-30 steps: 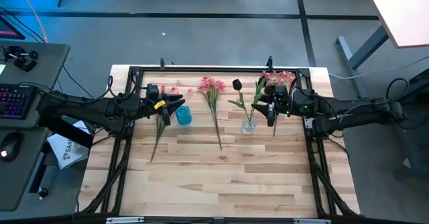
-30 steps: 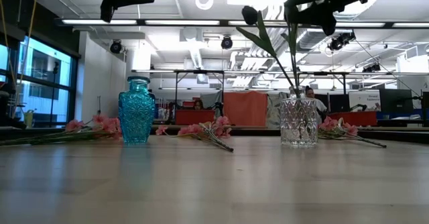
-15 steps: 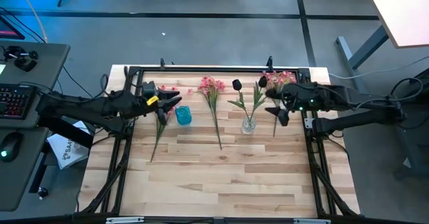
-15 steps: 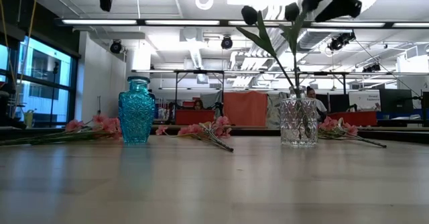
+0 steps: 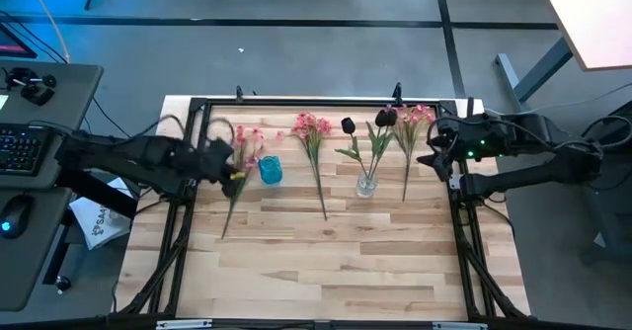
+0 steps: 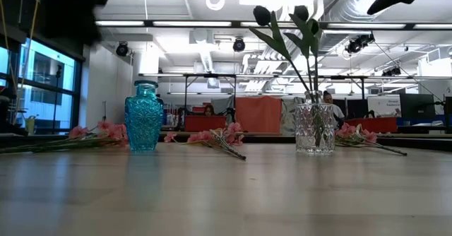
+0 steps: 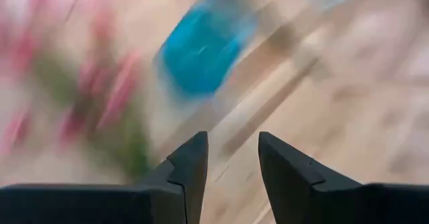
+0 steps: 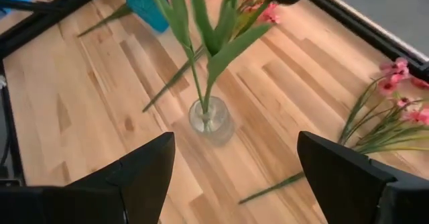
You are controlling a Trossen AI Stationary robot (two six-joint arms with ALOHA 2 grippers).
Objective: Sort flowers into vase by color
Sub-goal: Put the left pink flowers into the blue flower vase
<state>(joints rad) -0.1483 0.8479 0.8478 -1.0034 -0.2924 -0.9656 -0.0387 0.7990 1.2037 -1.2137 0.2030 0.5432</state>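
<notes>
Three near-black tulips (image 5: 381,119) stand in the clear glass vase (image 5: 366,183) right of centre in the high view; three pink sprays lie flat on the table (image 5: 326,261), stems running toward the lower edge: one (image 5: 235,177) just left of the blue vase (image 5: 271,169), one (image 5: 314,144) at centre, one (image 5: 410,132) right of the glass vase. The left end effector (image 5: 229,162), fingers slightly parted and empty, hangs over the left spray, so that arm is nearer it. The right end effector (image 5: 439,157) is spread wide, empty, at the right table edge beside the right spray.
</notes>
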